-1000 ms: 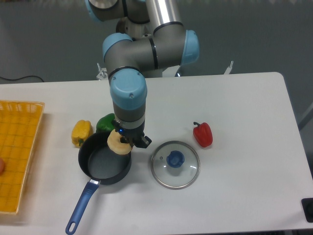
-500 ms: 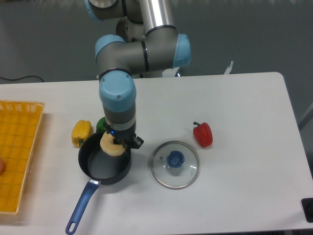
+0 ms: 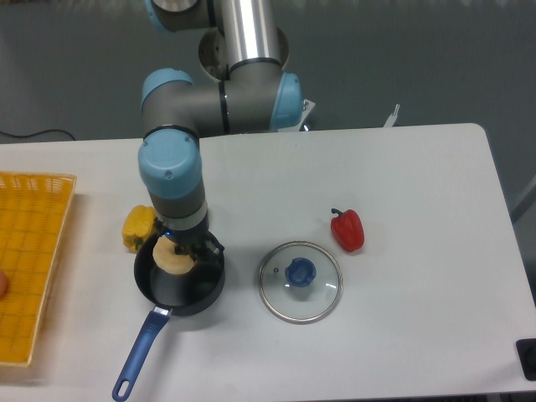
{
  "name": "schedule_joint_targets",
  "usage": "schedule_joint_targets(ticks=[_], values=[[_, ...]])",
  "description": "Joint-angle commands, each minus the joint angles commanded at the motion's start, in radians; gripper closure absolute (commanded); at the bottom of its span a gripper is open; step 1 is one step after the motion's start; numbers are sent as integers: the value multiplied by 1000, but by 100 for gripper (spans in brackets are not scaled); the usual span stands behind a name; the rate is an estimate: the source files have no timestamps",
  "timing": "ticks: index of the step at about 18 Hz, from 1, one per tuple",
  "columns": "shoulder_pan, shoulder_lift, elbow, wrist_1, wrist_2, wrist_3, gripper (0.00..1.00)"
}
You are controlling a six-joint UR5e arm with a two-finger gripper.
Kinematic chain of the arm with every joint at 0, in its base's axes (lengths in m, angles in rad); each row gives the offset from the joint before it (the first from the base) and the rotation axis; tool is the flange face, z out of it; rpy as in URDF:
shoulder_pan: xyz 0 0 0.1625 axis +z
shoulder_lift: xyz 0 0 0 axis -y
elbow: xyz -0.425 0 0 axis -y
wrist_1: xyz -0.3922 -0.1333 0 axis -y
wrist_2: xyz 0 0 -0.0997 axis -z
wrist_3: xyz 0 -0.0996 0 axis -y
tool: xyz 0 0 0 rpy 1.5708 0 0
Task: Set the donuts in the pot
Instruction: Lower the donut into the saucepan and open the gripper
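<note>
Cream donut (image 3: 174, 260) hangs clamped in our jaws over the pot (image 3: 181, 283); next we judge we part them to drop it.

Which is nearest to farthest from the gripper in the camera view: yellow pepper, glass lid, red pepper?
Gripper sits over the pot, fingers shut on the donut.
1. Yellow pepper: just beside the pot's far-left rim.
2. Glass lid: flat on the table, to the pot's right in the picture.
3. Red pepper: beyond the lid, farther right.
</note>
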Motion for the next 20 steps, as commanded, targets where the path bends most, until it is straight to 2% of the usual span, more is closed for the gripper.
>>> schedule_joint_targets(ticks=[2, 3, 4, 5, 6, 9, 20], values=[[-5, -3, 0, 5, 3, 2, 78], [-6, -5, 0, 5, 3, 2, 77], [-6, -5, 0, 5, 3, 3, 68], [-6, -5, 0, 9, 2, 14, 31], [-6, -5, 0, 9, 3, 18, 0], [-6, -8, 0, 9, 35, 18, 0], [-17, -11, -2, 8, 37, 6, 0]])
